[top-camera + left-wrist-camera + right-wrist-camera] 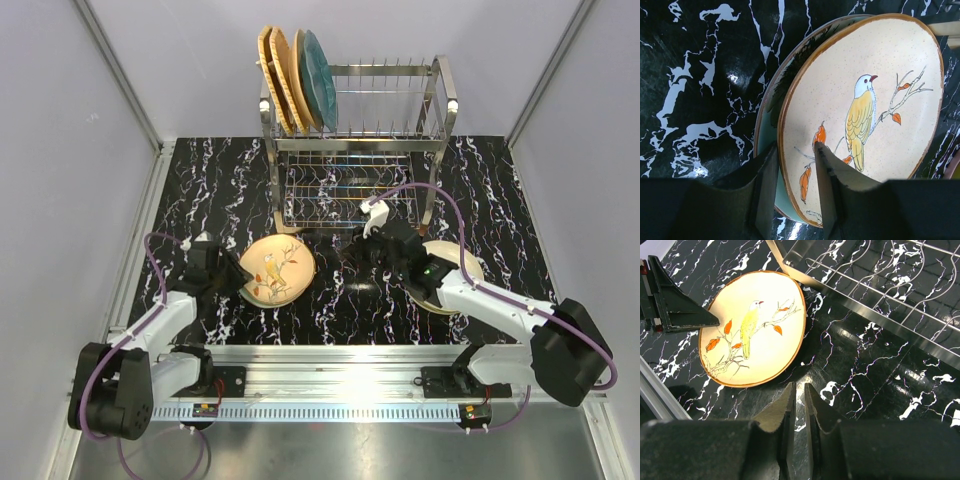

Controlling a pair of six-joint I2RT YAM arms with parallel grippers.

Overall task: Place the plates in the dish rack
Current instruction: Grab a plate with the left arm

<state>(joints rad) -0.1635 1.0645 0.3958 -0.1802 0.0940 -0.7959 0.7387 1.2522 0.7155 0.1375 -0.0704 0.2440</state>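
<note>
A cream bird-and-branch plate [277, 270] [865, 100] [757, 330] lies left of the table's centre. It rests tilted on a teal plate [767, 145] underneath it. My left gripper [236, 272] [796, 147] has its jaws on the bird plate's near rim, one finger on the printed face and the other beneath the rim. My right gripper [358, 252] [797, 386] hovers over bare table right of that plate, shut with nothing in it. The dish rack [355, 130] stands at the back with orange woven plates [275, 75] and a teal one [318, 80] upright in its top left slots.
A stack of cream plates [462, 272] lies under my right forearm at the right. The rack's lower wire shelf [880, 290] is just beyond my right gripper. Grey walls close in the black marble table [200, 180] on three sides.
</note>
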